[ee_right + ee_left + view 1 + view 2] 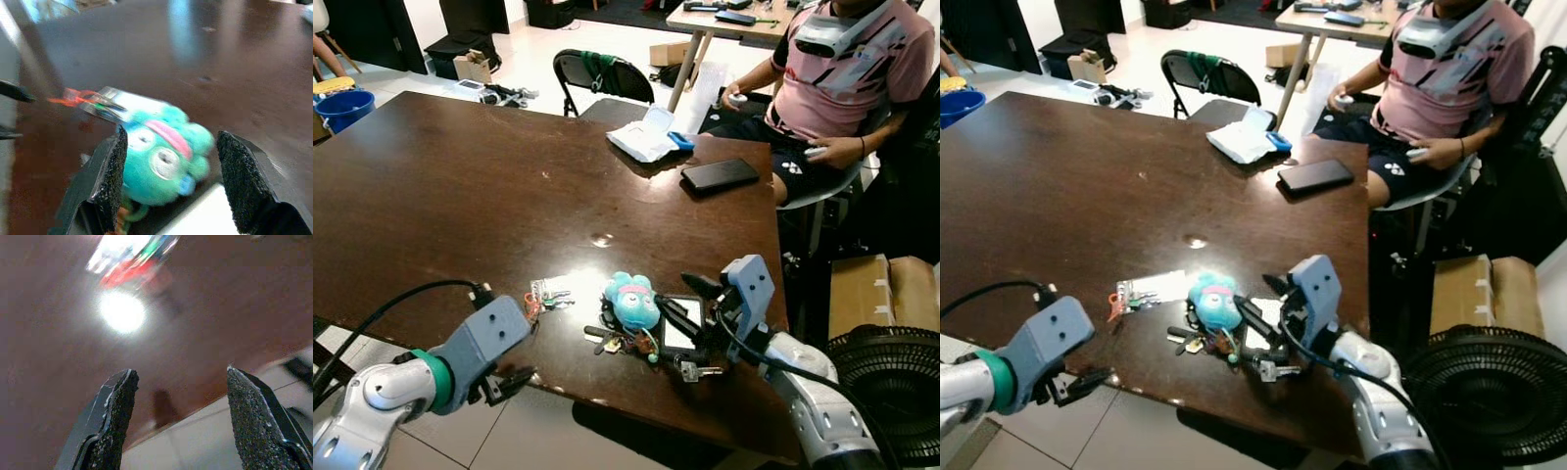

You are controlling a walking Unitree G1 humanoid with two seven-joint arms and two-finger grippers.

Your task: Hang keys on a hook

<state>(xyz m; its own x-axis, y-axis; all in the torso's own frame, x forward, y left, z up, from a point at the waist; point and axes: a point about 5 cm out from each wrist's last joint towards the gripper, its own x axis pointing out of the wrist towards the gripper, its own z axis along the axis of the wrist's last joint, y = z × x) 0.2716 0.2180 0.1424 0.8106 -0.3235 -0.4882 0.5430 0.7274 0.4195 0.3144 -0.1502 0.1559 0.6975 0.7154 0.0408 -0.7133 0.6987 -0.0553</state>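
Our two arms are silver tubes ending in grey-blue, boxy wrist housings. The left arm [382,392] wears a green ring just behind its housing, and a black cable loops away from it toward ten o'clock. The right arm [813,401] carries a black cable along its top. Each gripper, left gripper [178,423] and right gripper [168,183], has two long black fingers faced with rough, gritty pads [110,183].

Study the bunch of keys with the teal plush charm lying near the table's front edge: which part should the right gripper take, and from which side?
Probably the teal plush charm: it is the bulkiest, softest part and stands proud of the table, while the flat keys lie flush. The right gripper, fingers open, already faces it from the robot's right, so closing in from that side seems easiest.
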